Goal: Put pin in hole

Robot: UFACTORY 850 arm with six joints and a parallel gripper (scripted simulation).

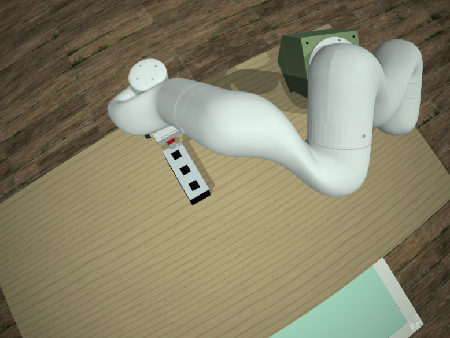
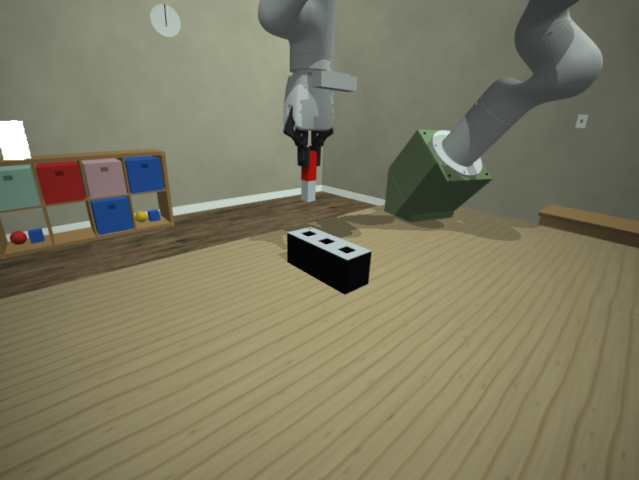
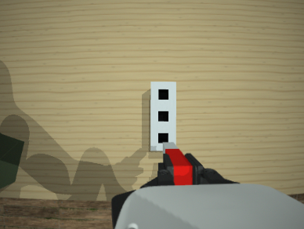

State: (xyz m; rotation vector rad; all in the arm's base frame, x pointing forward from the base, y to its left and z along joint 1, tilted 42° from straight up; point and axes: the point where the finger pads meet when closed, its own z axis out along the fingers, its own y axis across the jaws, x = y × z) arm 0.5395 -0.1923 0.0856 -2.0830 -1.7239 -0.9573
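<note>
The block (image 2: 328, 260) is black with a white top and three square holes in a row; it lies on the wooden table and also shows in the overhead view (image 1: 185, 170) and the wrist view (image 3: 163, 116). All three holes are empty. My gripper (image 2: 309, 154) is shut on the red end of the pin (image 2: 308, 182), red end up and white end hanging down. The pin hangs well above the block, over its far end near the end hole (image 2: 308, 233). In the wrist view the pin (image 3: 178, 165) sits just below the nearest hole (image 3: 163, 137).
The green robot base (image 2: 430, 177) stands behind the block to the right. A shelf with coloured bins (image 2: 82, 193) stands by the far wall at the left. A pale green mat (image 1: 354, 309) lies beyond the table's near right edge.
</note>
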